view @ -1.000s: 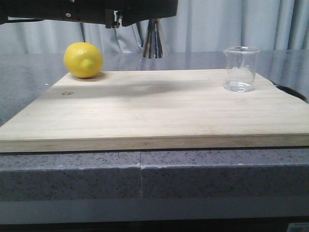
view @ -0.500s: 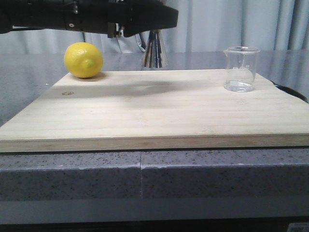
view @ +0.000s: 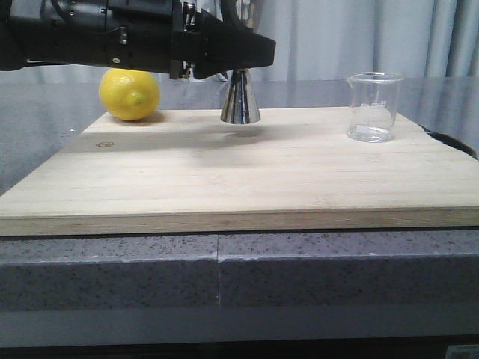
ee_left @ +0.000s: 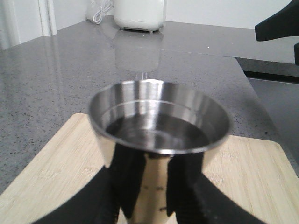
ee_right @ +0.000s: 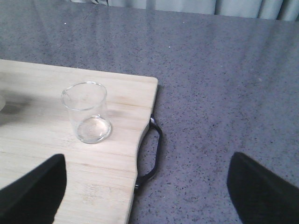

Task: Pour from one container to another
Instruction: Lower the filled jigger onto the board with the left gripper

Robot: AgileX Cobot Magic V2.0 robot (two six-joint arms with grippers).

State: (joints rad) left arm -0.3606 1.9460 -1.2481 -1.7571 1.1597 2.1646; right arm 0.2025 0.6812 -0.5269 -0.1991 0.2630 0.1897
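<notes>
The jigger [view: 239, 101] is shiny steel, upright, its lower cone's base at the far middle of the board [view: 239, 176]; its wide upper cup [ee_left: 159, 121] looks empty. The beaker [view: 373, 107] is small, clear glass, upright and empty, standing near the board's far right corner, well apart from the jigger.

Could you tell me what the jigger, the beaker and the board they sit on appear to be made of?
The jigger looks like polished steel: its cone mirrors the surroundings, and its cup shows bright reflections. The beaker seems to be clear glass, since the board shows through it and faint printed marks are visible. The board appears to be pale, matte wood, possibly bamboo, with fine straight grain.
</notes>
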